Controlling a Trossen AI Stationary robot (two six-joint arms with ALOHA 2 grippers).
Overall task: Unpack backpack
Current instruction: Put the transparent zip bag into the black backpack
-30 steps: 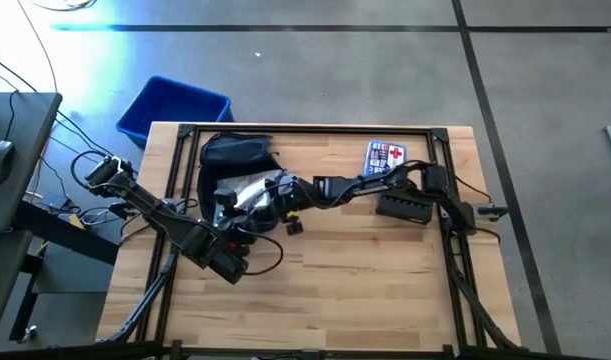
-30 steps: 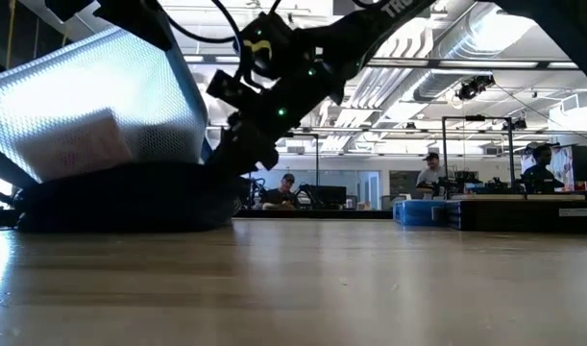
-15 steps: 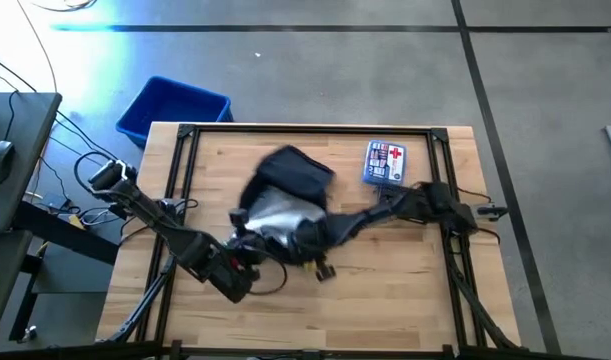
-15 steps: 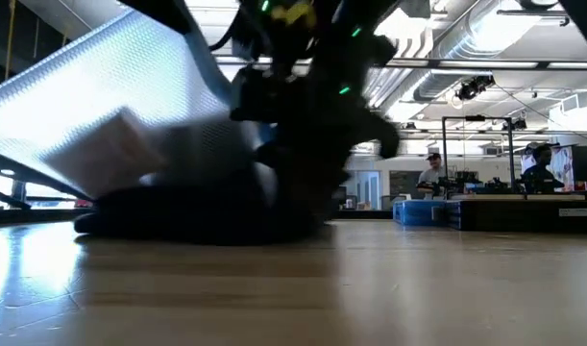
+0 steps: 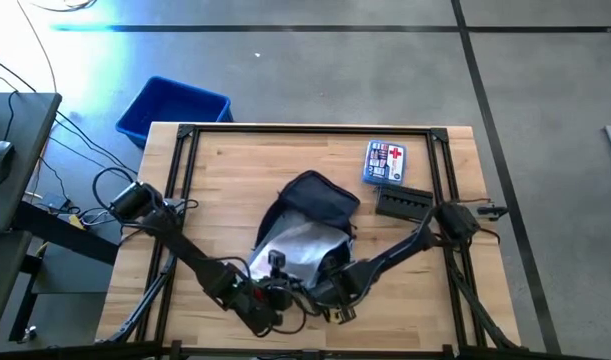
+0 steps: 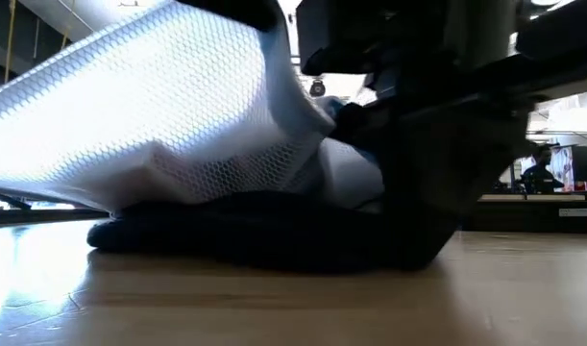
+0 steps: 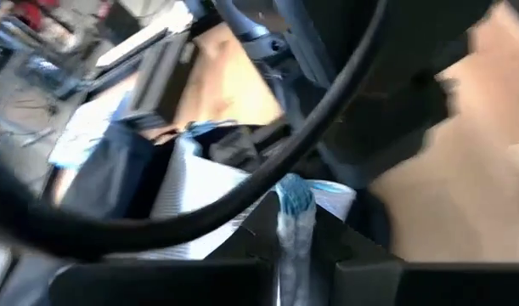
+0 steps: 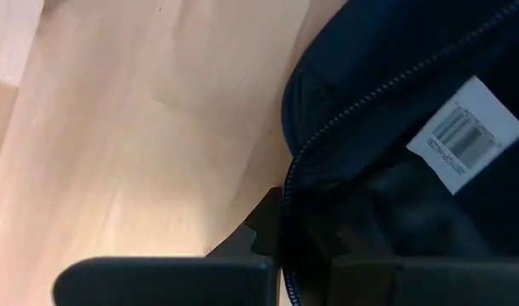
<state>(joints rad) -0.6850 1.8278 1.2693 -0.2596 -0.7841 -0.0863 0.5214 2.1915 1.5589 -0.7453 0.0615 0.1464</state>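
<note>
My tabletop [image 5: 235, 170] was pale wood planks with dark metal frame along edges. Backpack [image 5: 320, 198] lay on it near middle, toward front half, dark navy, floppy, mouth facing front edge. Its white mesh panel lay over the navy part, raised off wood. First-aid kit [image 5: 386, 162], blue-white with red cross, lay flat near far right corner. Black rectangular case [image 5: 403, 204] sat just beside it, nearer front. Left far quarter was bare wood.
</note>
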